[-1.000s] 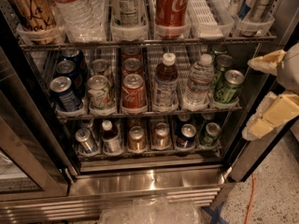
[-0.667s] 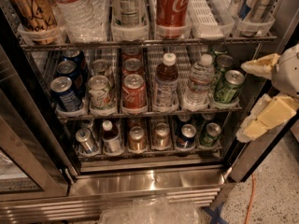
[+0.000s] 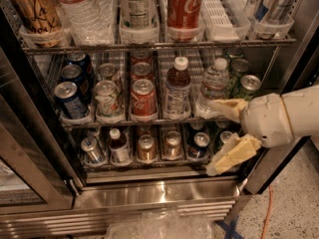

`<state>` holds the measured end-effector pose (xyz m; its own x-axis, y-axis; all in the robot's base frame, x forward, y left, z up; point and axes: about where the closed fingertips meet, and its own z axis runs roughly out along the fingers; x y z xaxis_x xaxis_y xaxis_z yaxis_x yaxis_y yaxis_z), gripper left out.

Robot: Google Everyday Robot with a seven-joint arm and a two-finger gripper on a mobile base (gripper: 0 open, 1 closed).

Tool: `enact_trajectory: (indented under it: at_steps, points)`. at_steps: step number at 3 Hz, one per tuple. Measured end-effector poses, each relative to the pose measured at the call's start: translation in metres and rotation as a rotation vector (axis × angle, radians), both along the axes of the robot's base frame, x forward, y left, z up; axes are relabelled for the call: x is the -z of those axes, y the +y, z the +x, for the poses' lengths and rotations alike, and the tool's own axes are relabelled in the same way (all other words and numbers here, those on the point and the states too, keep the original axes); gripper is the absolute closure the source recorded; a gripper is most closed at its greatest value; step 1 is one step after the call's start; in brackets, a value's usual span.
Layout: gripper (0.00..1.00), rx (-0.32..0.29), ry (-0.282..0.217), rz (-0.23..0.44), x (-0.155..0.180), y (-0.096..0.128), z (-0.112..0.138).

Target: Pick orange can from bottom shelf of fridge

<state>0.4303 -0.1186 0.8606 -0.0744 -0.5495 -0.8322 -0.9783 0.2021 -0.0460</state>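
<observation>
Claw [image 3: 223, 132] gapes open at the fridge [image 3: 149, 197] front; orange can [image 3: 146, 149] sits to its left, slightly lower, Coca-Cola can [image 3: 143, 98] upper left.

The bottom shelf [image 3: 159, 162] holds a row of cans and one small bottle [image 3: 118, 146]. The orange can [image 3: 146, 148] stands near the middle. The gripper [image 3: 223, 132], fingers [image 3: 230, 156] apart, is at the shelf's right end.

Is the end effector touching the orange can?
Apart. The camera view shows the open end effector at the right of the fridge, with a dark can between it and the orange can.
</observation>
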Motion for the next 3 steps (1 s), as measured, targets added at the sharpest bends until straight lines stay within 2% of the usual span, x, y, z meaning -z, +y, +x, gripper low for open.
enact_trajectory:
  at_steps: [1, 2, 3]
  points:
    - [0.00, -0.048, -0.005, 0.109, -0.011, 0.026, 0.000]
    - [0.00, -0.076, 0.046, 0.120, -0.002, 0.030, 0.001]
    - [0.00, -0.111, 0.094, 0.206, 0.034, 0.044, -0.011]
